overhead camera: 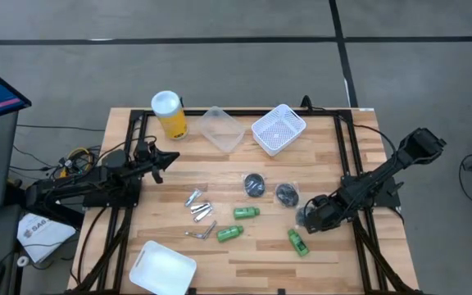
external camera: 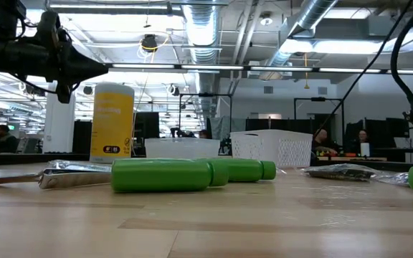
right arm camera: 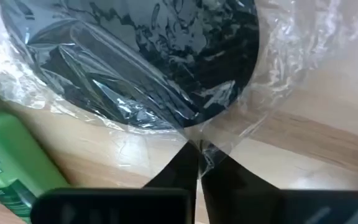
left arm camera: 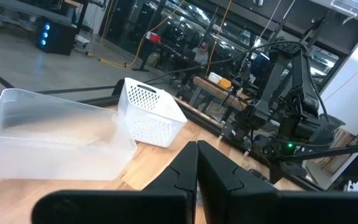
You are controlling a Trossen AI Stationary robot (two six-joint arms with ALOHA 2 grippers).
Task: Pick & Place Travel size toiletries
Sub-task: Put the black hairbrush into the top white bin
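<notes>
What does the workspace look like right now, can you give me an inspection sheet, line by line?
Surface: wooden table on a dark frame.
Job's things: three green mini bottles; two dark round pieces and, a third, in clear wrap, at the right gripper; slim silvery tubes.
Clutter: yellow canister, clear tub, white basket, white tub.
Grippers: left gripper shut, holding nothing, near the table's left side; right gripper shut on the wrap's edge, low over the table.
Cables: a tangle left of the table.
Surroundings: grey floor; people at desks beyond the table.
</notes>
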